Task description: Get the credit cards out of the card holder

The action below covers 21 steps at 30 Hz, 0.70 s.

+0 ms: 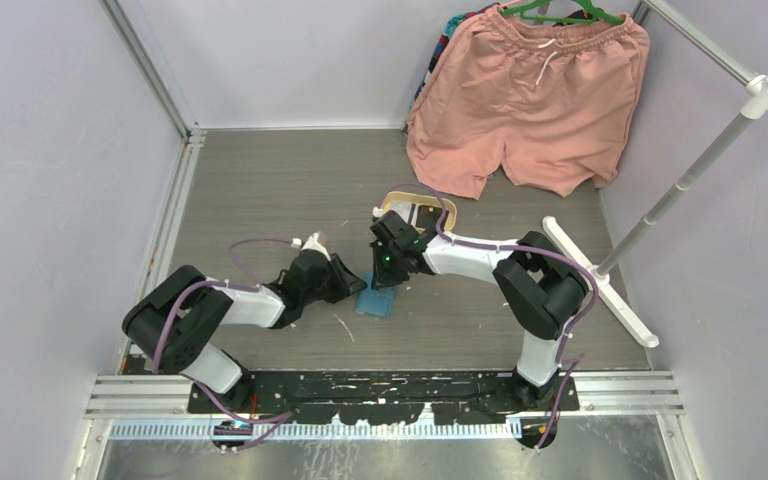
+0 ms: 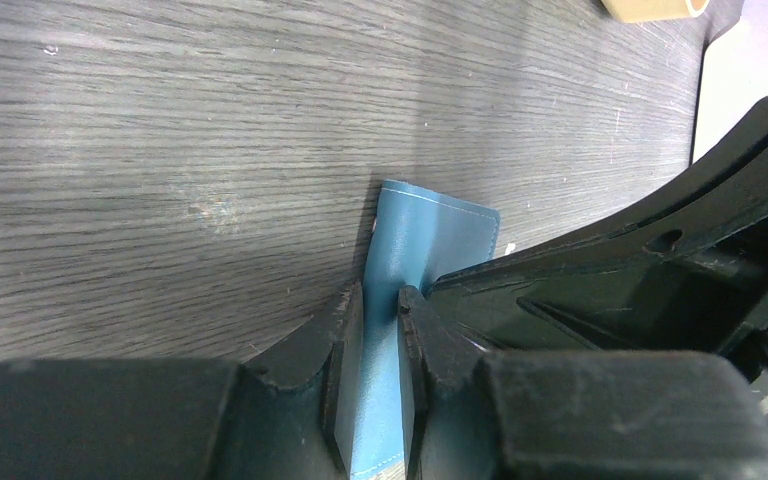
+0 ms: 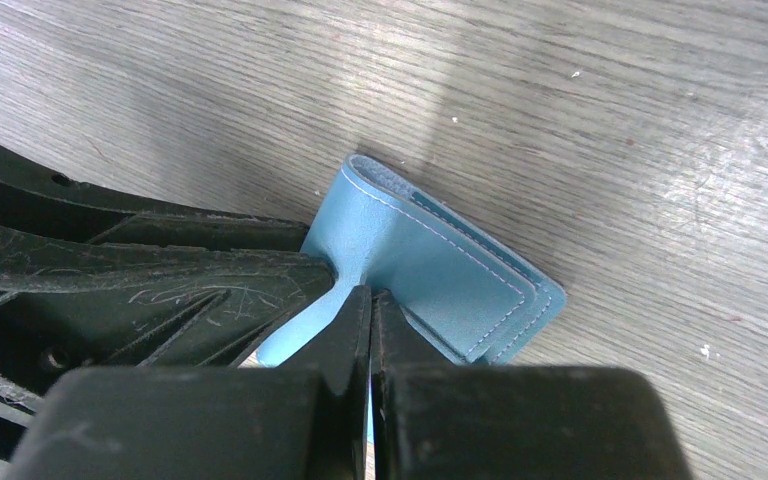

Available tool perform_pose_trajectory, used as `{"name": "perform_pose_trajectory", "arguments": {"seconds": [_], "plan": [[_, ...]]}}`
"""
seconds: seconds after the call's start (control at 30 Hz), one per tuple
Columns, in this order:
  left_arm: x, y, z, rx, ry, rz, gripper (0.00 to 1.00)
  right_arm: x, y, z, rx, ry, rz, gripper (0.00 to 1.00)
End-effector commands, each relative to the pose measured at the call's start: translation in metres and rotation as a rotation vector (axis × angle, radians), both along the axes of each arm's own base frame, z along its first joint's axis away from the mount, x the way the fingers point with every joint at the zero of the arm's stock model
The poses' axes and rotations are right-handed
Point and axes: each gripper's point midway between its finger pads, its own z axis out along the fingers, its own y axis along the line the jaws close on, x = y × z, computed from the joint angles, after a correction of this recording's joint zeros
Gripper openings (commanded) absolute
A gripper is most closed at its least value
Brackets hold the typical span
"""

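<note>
Left pincer (image 2: 381, 300) pinches an upturned flap of the teal-blue card holder (image 2: 430, 240), its fingers tight on it. Right pincer (image 3: 370, 296) is pressed together on a thin leaf of the same holder from the opposite side. Card holder lies on the table (image 1: 260, 190) midway between left and right edges, nearer the near edge; a tan tray (image 1: 400, 204) sits just beyond it
</note>
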Motion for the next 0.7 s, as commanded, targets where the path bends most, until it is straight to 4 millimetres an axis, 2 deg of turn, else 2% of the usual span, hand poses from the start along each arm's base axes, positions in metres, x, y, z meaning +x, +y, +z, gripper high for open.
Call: {"name": "perform_pose_trajectory", "arguments": {"seconds": [0.0,0.37,0.67], "plan": [[-0.020,0.011,-0.024,0.073,0.067,-0.025,0.21,-0.041,-0.026,-0.034,-0.148,0.132,0.049,0.01],[-0.020,0.012,-0.029,0.084,0.072,-0.024,0.20,-0.040,-0.033,-0.015,-0.143,0.077,0.058,0.01],[-0.020,0.014,-0.029,0.094,0.071,-0.018,0.20,-0.048,-0.021,-0.005,-0.059,0.108,0.083,0.01]]}}
